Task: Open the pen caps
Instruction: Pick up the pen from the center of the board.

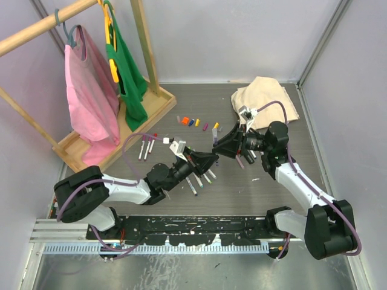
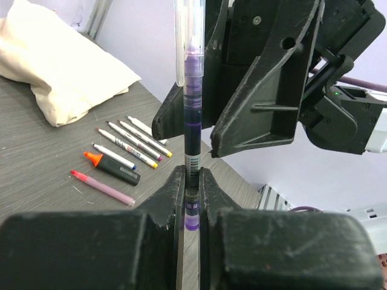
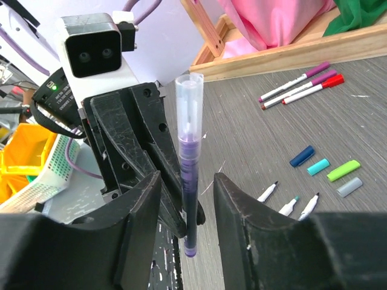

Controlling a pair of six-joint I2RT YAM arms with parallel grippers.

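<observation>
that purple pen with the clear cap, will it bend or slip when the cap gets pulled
Likely stiff: the slim purple plastic pen stands straight though the left gripper pinches only its lower end. Its smooth barrel might slide or pivot in that narrow pinch when the clear plastic cap is tugged.

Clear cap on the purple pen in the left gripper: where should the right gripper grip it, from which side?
Probably across the straight sides of the clear cap, near its free end, coming square to the pen. The left gripper clamps the opposite end, leaving the cap exposed; the right gripper, open, flanks the barrel.
</observation>
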